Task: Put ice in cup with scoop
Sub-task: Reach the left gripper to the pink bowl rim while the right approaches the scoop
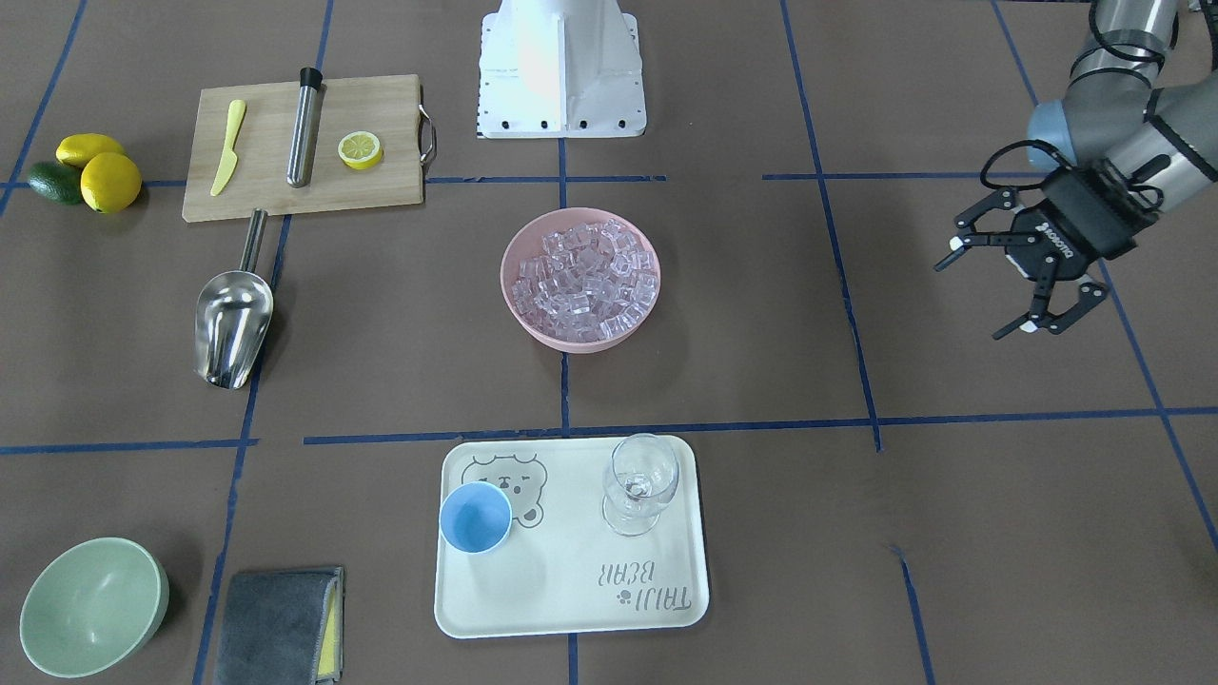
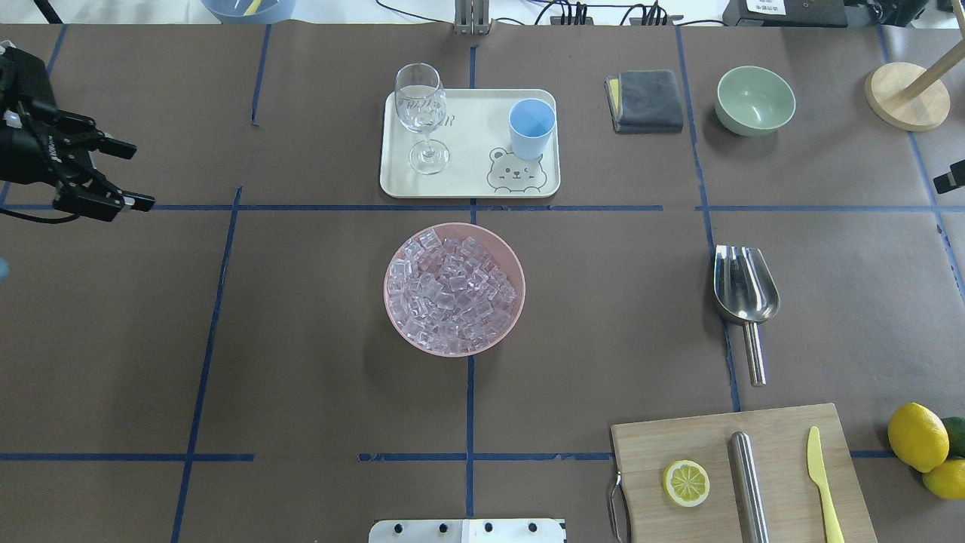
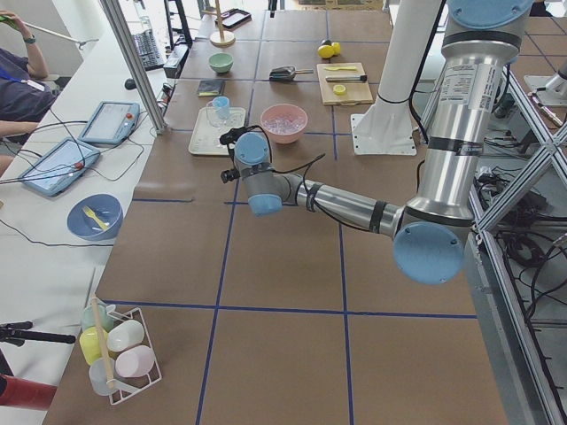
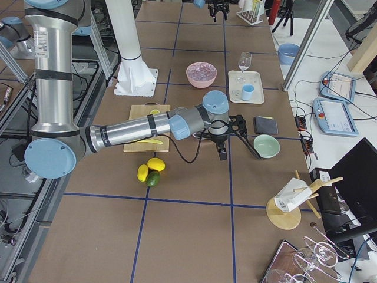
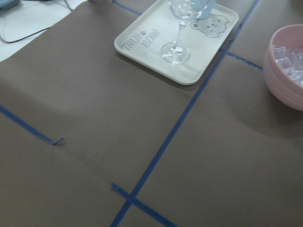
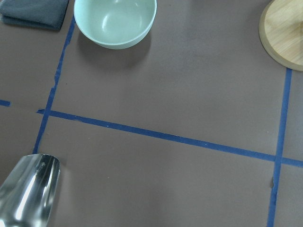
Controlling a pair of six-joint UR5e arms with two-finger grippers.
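Your left gripper (image 1: pixel 975 295) hangs with its jaws wide apart and empty, well apart from everything. The right gripper's (image 4: pixel 242 134) jaws stand wide open; it hovers near the scoop (image 1: pixel 231 323), which lies on the tabletop (image 1: pixel 761 314). The ice (image 1: pixel 587 281) fills the pink bowl (image 1: pixel 514 249), and the cup (image 1: pixel 475 517) stands on the tray (image 1: pixel 571 614).

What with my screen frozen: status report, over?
Left gripper open, empty. Right gripper open. Scoop lying untouched on table. Cup empty; glass beside it on tray.
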